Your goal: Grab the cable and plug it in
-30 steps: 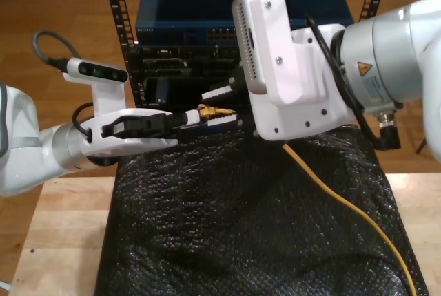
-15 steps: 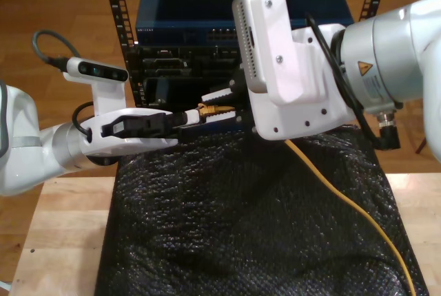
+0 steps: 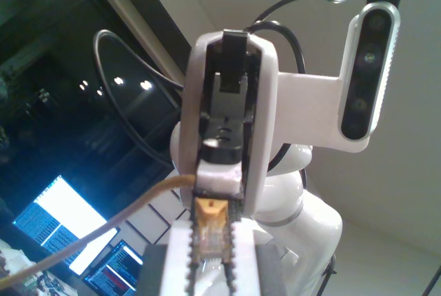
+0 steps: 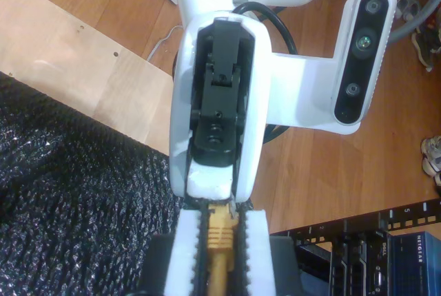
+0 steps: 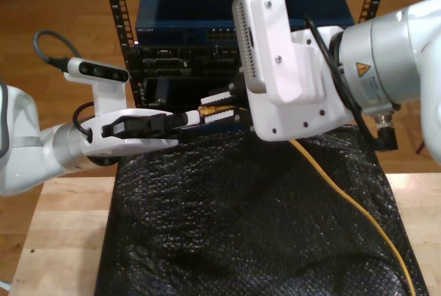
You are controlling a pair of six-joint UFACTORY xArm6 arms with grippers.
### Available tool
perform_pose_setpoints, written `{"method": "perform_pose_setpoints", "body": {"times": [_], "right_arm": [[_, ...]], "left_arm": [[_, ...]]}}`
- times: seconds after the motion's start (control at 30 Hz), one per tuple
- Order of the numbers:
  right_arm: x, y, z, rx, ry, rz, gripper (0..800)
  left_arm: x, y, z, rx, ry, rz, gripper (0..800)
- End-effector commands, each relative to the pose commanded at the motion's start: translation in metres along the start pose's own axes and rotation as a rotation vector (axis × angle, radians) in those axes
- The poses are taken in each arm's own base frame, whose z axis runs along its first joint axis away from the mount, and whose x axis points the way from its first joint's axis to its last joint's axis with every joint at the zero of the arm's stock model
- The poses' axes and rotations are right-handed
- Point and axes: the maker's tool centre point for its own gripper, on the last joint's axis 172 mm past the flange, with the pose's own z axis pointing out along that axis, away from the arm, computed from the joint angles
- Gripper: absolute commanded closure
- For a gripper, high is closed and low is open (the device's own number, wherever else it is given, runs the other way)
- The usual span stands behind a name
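Observation:
The yellow-orange cable (image 5: 344, 199) runs across the black mat from the exterior view's lower right up to its plug end (image 5: 210, 111) in front of the rack. My first gripper (image 5: 193, 115), on the arm at the exterior view's left, is shut on the clear plug (image 3: 210, 237). My second gripper (image 5: 222, 105), on the big arm at the exterior view's right, meets it tip to tip. In the second wrist view its white fingers (image 4: 256, 248) press on the yellow boot (image 4: 220, 230) just behind the plug. Each wrist view looks straight at the other gripper.
A black equipment rack (image 5: 186, 69) with a blue switch (image 5: 207, 14) on top stands just behind the grippers. A black bubbly mat (image 5: 241, 227) covers the wooden table (image 5: 55, 241). The second arm's body hides the cable's stretch behind its fingers.
The second gripper's white fingers have drawn closer around the plug end. The first arm has stayed where it was.

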Motion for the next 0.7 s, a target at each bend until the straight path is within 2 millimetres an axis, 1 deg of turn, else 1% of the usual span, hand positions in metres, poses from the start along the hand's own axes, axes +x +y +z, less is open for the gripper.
{"method": "perform_pose_setpoints", "body": {"times": [0.07, 0.1, 0.2, 0.3, 0.33, 0.4, 0.57, 0.63, 0.7], "right_arm": [[0.000, 0.000, 0.000, 0.000, 0.000, 0.000, 753], [0.000, 0.000, 0.000, -0.001, 0.000, 0.002, 759], [0.000, 0.000, 0.000, -0.002, 0.001, 0.003, 783], [0.000, 0.000, 0.000, -0.002, 0.001, 0.003, 793], [0.000, 0.000, 0.000, -0.002, 0.001, 0.003, 797], [0.000, 0.001, 0.000, -0.002, 0.002, 0.004, 799], [0.001, 0.003, 0.001, -0.003, 0.005, 0.023, 800], [0.002, 0.007, 0.001, -0.008, 0.015, 0.038, 799], [0.002, 0.011, 0.002, -0.013, 0.023, 0.055, 799]], "left_arm": [[0.000, 0.001, 0.000, -0.001, -0.001, -0.003, 755], [0.000, 0.002, 0.000, -0.006, 0.001, -0.008, 722], [0.000, 0.005, 0.001, -0.018, -0.002, -0.016, 575], [0.000, 0.005, 0.002, -0.019, -0.003, -0.019, 523], [0.000, 0.005, 0.001, -0.018, -0.002, -0.016, 476], [0.001, 0.005, 0.001, -0.018, -0.001, -0.014, 345], [0.001, 0.004, 0.001, -0.013, -0.003, -0.010, 211], [0.002, 0.004, 0.001, -0.009, -0.002, -0.010, 147], [0.002, 0.004, 0.001, -0.006, -0.005, -0.006, 64]]}}
